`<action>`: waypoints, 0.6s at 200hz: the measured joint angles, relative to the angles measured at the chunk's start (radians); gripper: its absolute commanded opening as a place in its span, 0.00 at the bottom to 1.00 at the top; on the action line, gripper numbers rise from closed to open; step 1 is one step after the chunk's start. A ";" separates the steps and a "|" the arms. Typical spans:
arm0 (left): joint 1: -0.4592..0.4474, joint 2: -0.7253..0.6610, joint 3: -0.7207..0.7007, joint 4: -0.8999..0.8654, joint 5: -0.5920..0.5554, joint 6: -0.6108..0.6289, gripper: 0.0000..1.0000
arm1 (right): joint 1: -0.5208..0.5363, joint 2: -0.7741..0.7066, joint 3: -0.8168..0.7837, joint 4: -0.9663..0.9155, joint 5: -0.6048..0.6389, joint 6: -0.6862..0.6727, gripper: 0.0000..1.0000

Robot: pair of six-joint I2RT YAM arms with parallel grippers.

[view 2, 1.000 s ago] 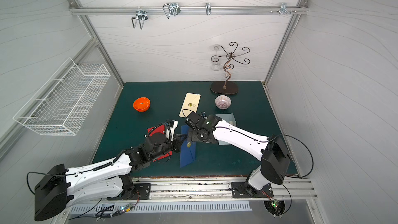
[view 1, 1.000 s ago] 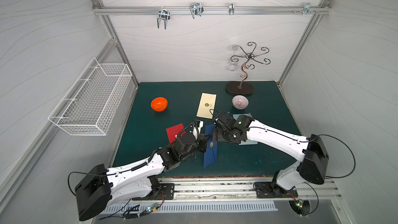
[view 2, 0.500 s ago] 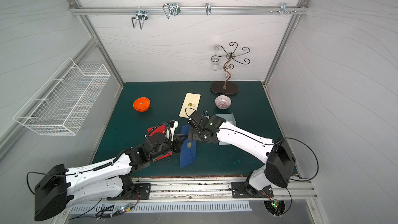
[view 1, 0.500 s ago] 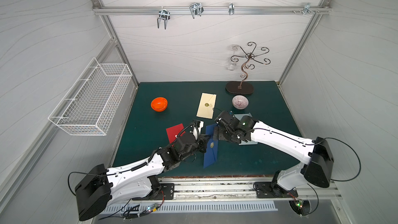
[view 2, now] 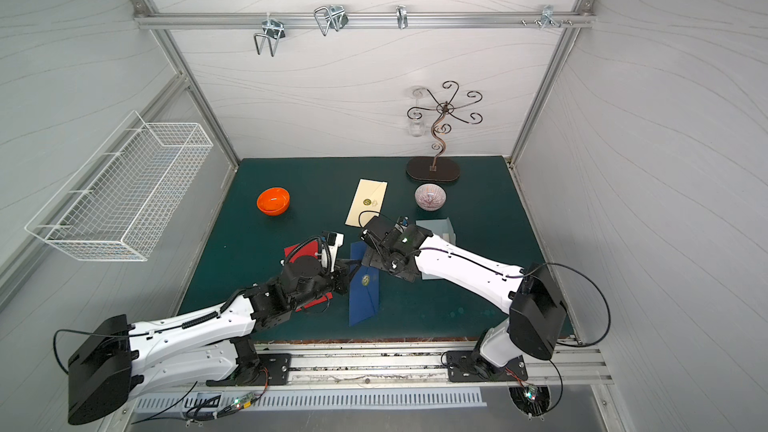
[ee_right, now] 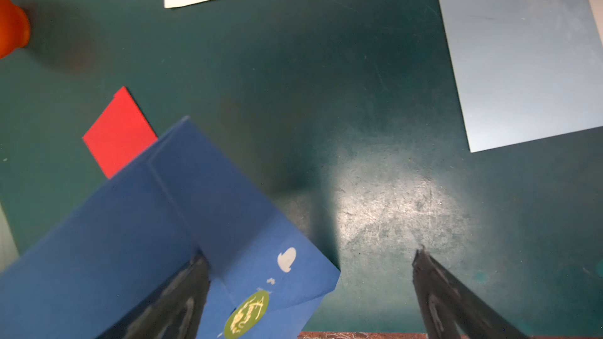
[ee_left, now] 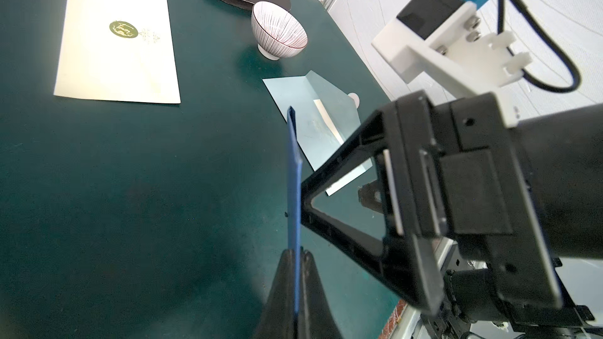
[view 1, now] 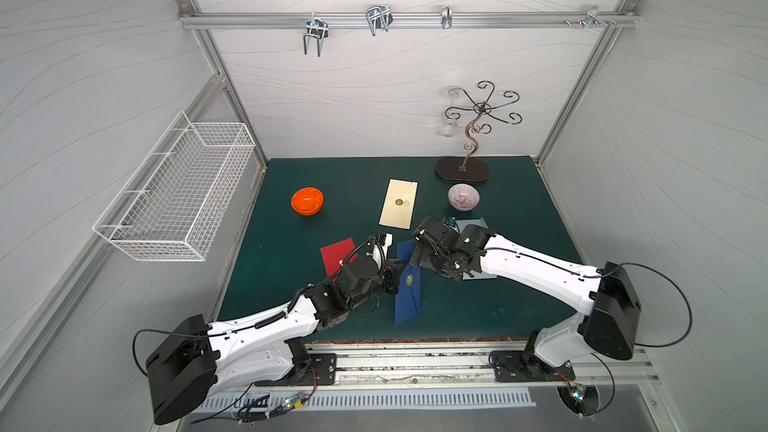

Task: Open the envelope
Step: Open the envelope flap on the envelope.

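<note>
A dark blue envelope (view 1: 408, 297) with a green round sticker (view 1: 410, 280) stands on its edge above the green mat, tilted. My left gripper (view 1: 394, 271) is shut on its side edge. The left wrist view shows the envelope (ee_left: 293, 187) edge-on between the shut fingers (ee_left: 287, 275). My right gripper (view 1: 417, 257) hangs open just beside the envelope's upper part. In the right wrist view one finger (ee_right: 192, 275) overlaps the blue face (ee_right: 156, 223) near the sticker (ee_right: 247, 314), and the other finger (ee_right: 427, 272) is over bare mat. Nothing is held between them.
A cream envelope (view 1: 399, 203) lies behind, a red one (view 1: 336, 253) under my left arm, and an opened pale blue one (view 1: 473, 224) under my right arm. An orange bowl (view 1: 306, 200), a striped bowl (view 1: 463, 196) and a wire stand (view 1: 462, 169) are further back. A wire basket (view 1: 178, 197) hangs on the left wall.
My right gripper has turned slightly in place beside the envelope. The left arm and the blue envelope have stayed where they were.
</note>
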 measured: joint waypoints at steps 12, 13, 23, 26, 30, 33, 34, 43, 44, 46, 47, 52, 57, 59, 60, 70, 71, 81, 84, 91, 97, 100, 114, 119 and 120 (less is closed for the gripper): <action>0.000 0.000 0.000 -0.002 0.000 0.000 0.00 | 0.002 0.010 0.007 -0.002 0.000 0.002 0.99; 0.000 0.000 0.000 -0.002 0.000 0.000 0.00 | 0.002 0.011 0.007 -0.002 0.000 0.002 0.99; 0.000 0.000 0.000 -0.002 0.000 0.000 0.00 | 0.003 0.016 0.013 -0.007 -0.001 0.002 0.99; 0.000 0.000 0.000 -0.002 0.000 0.000 0.00 | 0.003 0.018 0.016 -0.010 -0.001 0.002 0.99; 0.000 0.000 0.000 -0.002 0.000 0.000 0.00 | 0.003 0.020 0.018 -0.013 -0.002 0.002 0.99; 0.000 0.000 0.000 -0.002 0.000 0.000 0.00 | 0.003 0.023 0.021 -0.015 -0.002 0.002 0.99; 0.000 0.000 0.000 -0.002 0.000 0.000 0.00 | 0.003 0.023 0.021 -0.016 -0.002 0.002 0.99; 0.000 0.000 0.000 -0.002 -0.001 0.000 0.00 | 0.003 0.027 0.027 -0.022 -0.003 0.001 0.99; 0.000 -0.001 0.000 -0.002 -0.001 0.000 0.00 | 0.003 0.028 0.028 -0.023 -0.003 0.001 0.99; 0.000 -0.001 0.000 -0.002 -0.001 0.000 0.00 | 0.003 0.029 0.029 -0.024 -0.003 0.001 0.99; 0.000 -0.001 0.000 -0.003 -0.001 0.000 0.00 | 0.004 0.030 0.031 -0.025 -0.003 0.001 0.99; 0.000 -0.002 0.000 -0.003 -0.002 0.000 0.00 | 0.004 0.033 0.034 -0.029 -0.004 0.000 0.99; 0.000 -0.003 0.000 -0.004 -0.002 0.000 0.00 | 0.004 0.037 0.039 -0.032 -0.004 -0.002 0.99; 0.000 -0.003 0.000 -0.005 -0.003 0.000 0.00 | 0.004 0.038 0.040 -0.034 -0.005 -0.002 0.99; 0.000 -0.004 0.000 -0.005 -0.003 0.000 0.00 | 0.005 0.038 0.040 -0.034 -0.004 -0.002 0.99; 0.000 -0.008 0.000 -0.011 -0.004 0.001 0.00 | 0.006 0.046 0.051 -0.045 -0.005 -0.004 0.99; 0.000 -0.008 0.000 -0.011 -0.004 0.001 0.00 | 0.006 0.047 0.052 -0.047 -0.005 -0.004 0.99; 0.000 -0.012 0.000 -0.016 -0.006 0.001 0.00 | 0.008 0.056 0.066 -0.059 -0.005 -0.007 0.99; 0.000 -0.014 0.000 -0.017 -0.006 0.001 0.00 | 0.009 0.060 0.070 -0.063 -0.005 -0.008 0.99; 0.000 -0.017 0.000 -0.020 -0.008 0.002 0.00 | 0.011 0.067 0.082 -0.075 -0.005 -0.011 0.99; 0.000 -0.019 0.000 -0.021 -0.009 0.002 0.00 | 0.014 0.074 0.092 -0.084 -0.004 -0.015 0.99; 0.000 -0.021 0.000 -0.021 -0.010 0.002 0.00 | 0.014 0.077 0.097 -0.088 -0.004 -0.016 0.99; 0.000 -0.028 0.000 -0.025 -0.015 0.002 0.00 | 0.021 0.092 0.116 -0.106 -0.004 -0.027 0.99; 0.000 -0.031 0.000 -0.025 -0.018 0.002 0.00 | 0.023 0.096 0.121 -0.110 -0.004 -0.031 0.99; 0.000 -0.031 0.000 -0.025 -0.018 0.002 0.00 | 0.023 0.097 0.122 -0.111 -0.005 -0.032 0.99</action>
